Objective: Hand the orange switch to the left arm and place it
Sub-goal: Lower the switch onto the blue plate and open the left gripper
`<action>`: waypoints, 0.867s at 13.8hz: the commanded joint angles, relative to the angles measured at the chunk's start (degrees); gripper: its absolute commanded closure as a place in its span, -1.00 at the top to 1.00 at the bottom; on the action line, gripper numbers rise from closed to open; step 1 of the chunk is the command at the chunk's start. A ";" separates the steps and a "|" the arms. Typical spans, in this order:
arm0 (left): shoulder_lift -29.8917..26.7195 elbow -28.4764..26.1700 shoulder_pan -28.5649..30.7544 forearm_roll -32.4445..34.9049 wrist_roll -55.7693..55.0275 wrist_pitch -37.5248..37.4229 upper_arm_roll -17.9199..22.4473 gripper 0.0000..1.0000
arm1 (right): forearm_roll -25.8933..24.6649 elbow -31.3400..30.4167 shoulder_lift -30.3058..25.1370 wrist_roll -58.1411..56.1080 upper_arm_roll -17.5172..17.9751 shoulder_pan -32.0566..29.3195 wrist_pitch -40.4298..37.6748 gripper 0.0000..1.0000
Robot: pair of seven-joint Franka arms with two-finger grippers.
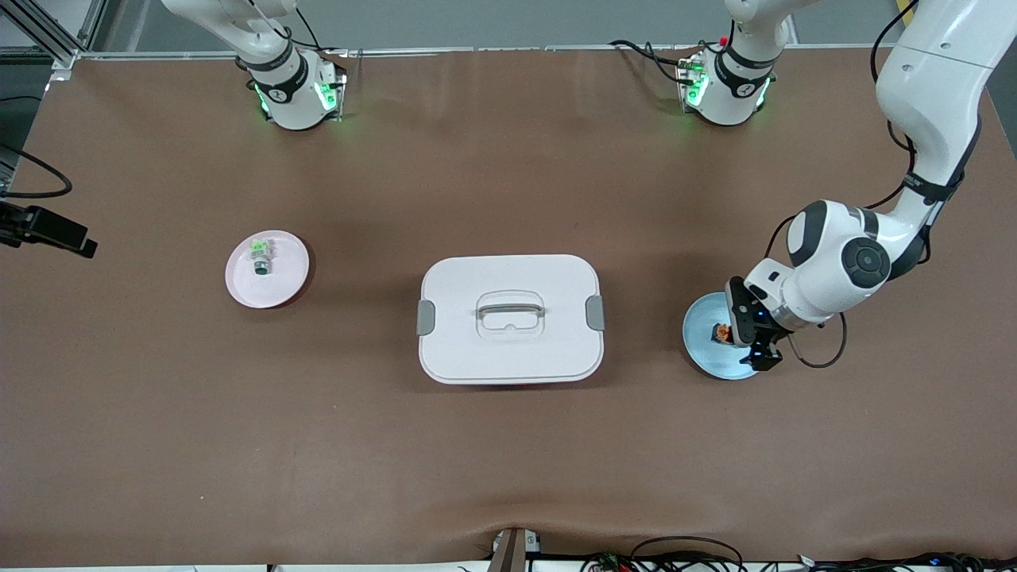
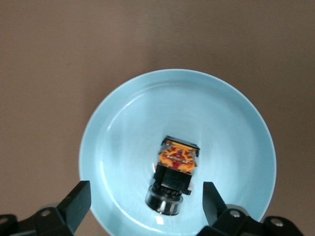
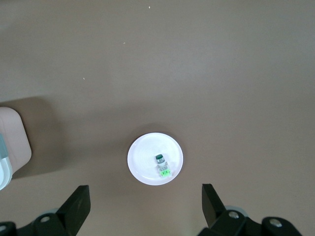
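The orange switch (image 1: 721, 334) lies on a light blue plate (image 1: 709, 361) at the left arm's end of the table. My left gripper (image 1: 751, 338) is open and empty, low over that plate, its fingers apart on either side of the switch. In the left wrist view the switch (image 2: 174, 169) lies between the fingers (image 2: 78, 202) on the plate (image 2: 142, 118), its orange end away from the gripper (image 2: 146, 202). The white box (image 1: 510, 318) stands shut mid-table. My right gripper (image 3: 145, 206) is open and empty, high above the table, at the far left edge of the front view.
A pink plate (image 1: 280, 284) holding a small green-and-white component (image 1: 260, 256) sits at the right arm's end; both show in the right wrist view, plate (image 3: 142, 160) and component (image 3: 161, 166), with a box corner (image 3: 12, 142). My black right gripper (image 1: 48, 229) juts over that table end.
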 commanded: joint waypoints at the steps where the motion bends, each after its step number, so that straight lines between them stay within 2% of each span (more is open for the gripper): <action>1: -1.61 3.17 0.19 0.11 -8.44 -4.31 -0.73 1.00 | 0.06 -3.60 -3.24 0.03 1.23 -0.95 -0.26 1.00; 6: -8.11 7.57 0.28 0.10 -43.55 -18.98 -8.62 1.00 | 0.15 -11.16 -8.16 0.03 1.32 -0.86 2.11 1.00; 9: -8.64 12.04 0.36 0.02 -53.80 -24.96 -9.69 1.00 | 0.15 -15.98 -11.40 0.03 1.41 -0.95 3.95 1.00; 12: -9.70 20.99 0.19 -2.52 -63.97 -38.03 -10.40 1.00 | 0.07 -18.99 -13.00 -7.92 1.32 -0.95 6.07 1.00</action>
